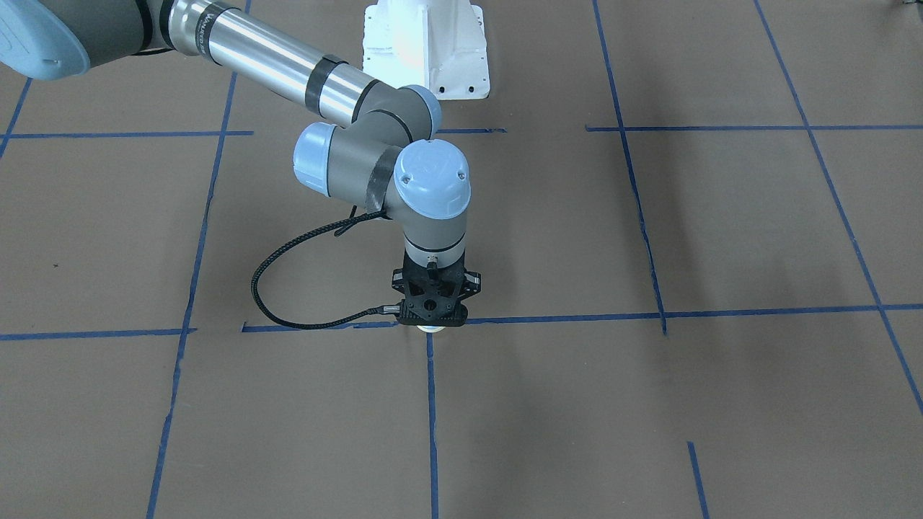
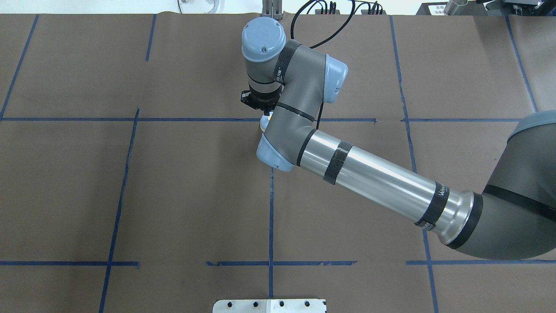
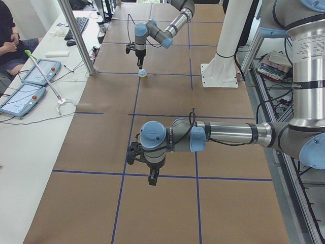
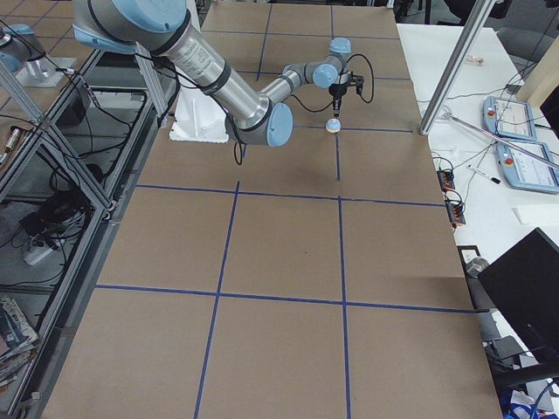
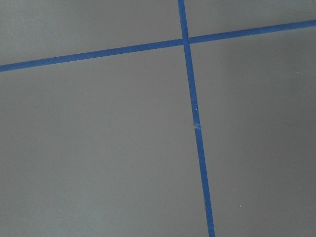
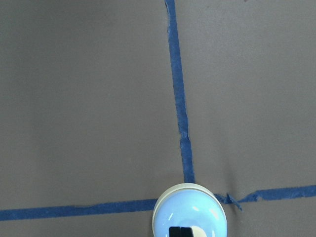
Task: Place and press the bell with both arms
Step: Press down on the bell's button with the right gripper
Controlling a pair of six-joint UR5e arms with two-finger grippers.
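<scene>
One job each, I'm guessing: right tool (image 6: 180,231), pinched shut for poking, is hovering over the bell (image 6: 190,210); left tool (image 3: 152,179) is idling well apart, open or closed I can't tell.

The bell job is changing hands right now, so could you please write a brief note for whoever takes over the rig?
Right gripper: shut, at the top of the bell; whether it is pressing, cannot tell.
Left gripper: hangs over the table far from the bell; open or shut, cannot tell.
Bell: upright on a crossing of blue tape lines.
Done: bell placed.
Left: confirm the right press, then likely a press by the left arm.
</scene>
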